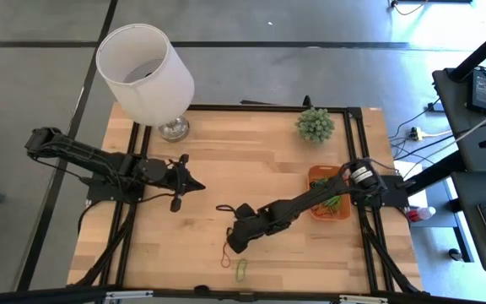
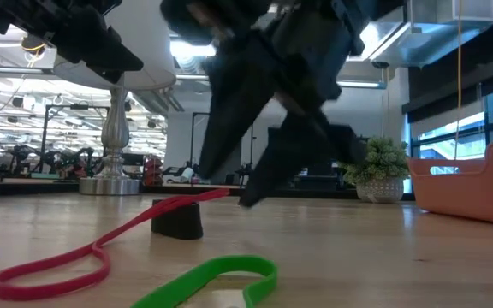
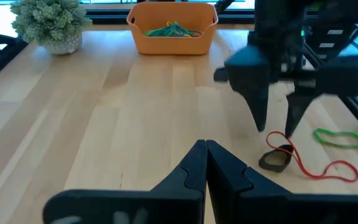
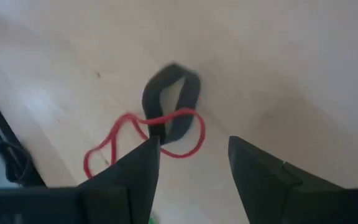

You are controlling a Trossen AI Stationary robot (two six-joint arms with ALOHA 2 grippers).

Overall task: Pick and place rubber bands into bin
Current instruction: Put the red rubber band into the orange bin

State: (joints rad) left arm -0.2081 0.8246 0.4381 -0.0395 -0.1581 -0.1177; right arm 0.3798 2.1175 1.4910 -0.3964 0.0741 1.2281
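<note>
My right gripper point(image 3: 277, 127) stands open, pointing steeply down just above a dark rubber band point(image 4: 169, 102) that stands on edge on the wood. A red rubber band point(image 4: 140, 142) lies draped over the dark one, and its far loop rests flat on the table point(image 3: 328, 169). A green rubber band point(image 3: 339, 137) lies flat beside them, near the front edge point(image 1: 242, 268). The orange bin point(image 3: 173, 28) at the table's right holds several coloured bands. My left gripper point(image 3: 205, 149) hangs shut at the table's left point(image 1: 194, 181), holding nothing.
A small potted plant point(image 1: 315, 124) stands at the far right, beside the bin point(image 1: 328, 196). A white lamp point(image 1: 146, 72) with a silver foot point(image 1: 174, 128) stands at the far left. Bare wood lies between the two arms point(image 1: 226, 160).
</note>
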